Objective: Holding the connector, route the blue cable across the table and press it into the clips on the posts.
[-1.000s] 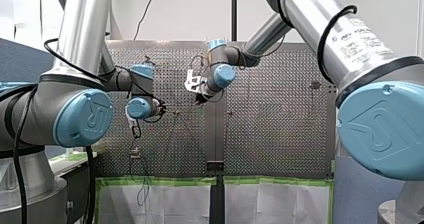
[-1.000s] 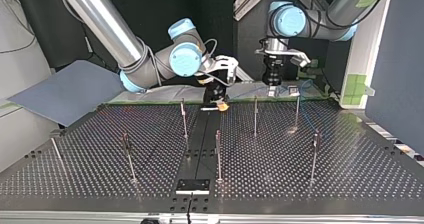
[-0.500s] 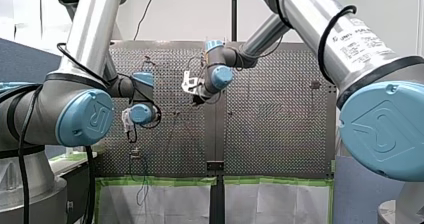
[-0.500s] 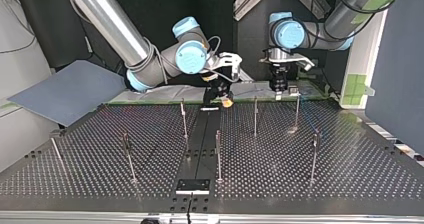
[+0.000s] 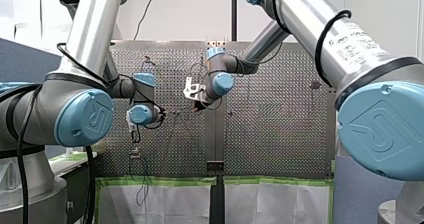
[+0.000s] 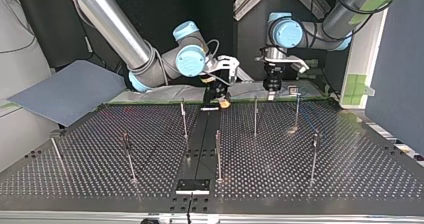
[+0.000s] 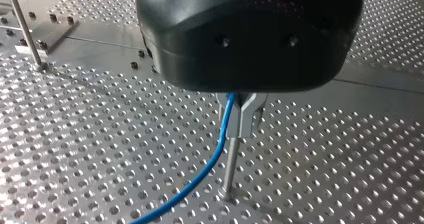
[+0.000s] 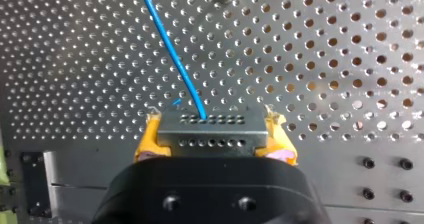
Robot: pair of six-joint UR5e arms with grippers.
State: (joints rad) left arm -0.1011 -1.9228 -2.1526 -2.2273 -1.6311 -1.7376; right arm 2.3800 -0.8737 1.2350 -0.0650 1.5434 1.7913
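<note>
At the top view's left, a grey sheet (image 6: 65,91) is seen beyond the far corner of the table (image 6: 100,184). Toward the middle, my right claw (image 8: 212,135) is poised low over the table's far edge. In its own wrist view the yellow pads (image 8: 148,136) are pressed against the two ends of a metal connector (image 8: 212,126), which is pinched between them. The blue cable (image 8: 170,49) is plugged into the connector's row of holes and is led away from it over the perforated surface (straight, at a slant). Further right in the top view, my left claw (image 6: 270,90) is pointed down near the same far edge, close to two of the thin posts (image 6: 255,116). In the left wrist view a black housing (image 7: 250,34) is seen in front of that claw, and whether it is spread or pressed together cannot be told. Just under the housing, the cable is seen meeting the metal clip (image 7: 241,116) on top of one post, and from there it is carried on above the table's holes. The remaining posts are stood upright across the table, well apart from one another.
</note>
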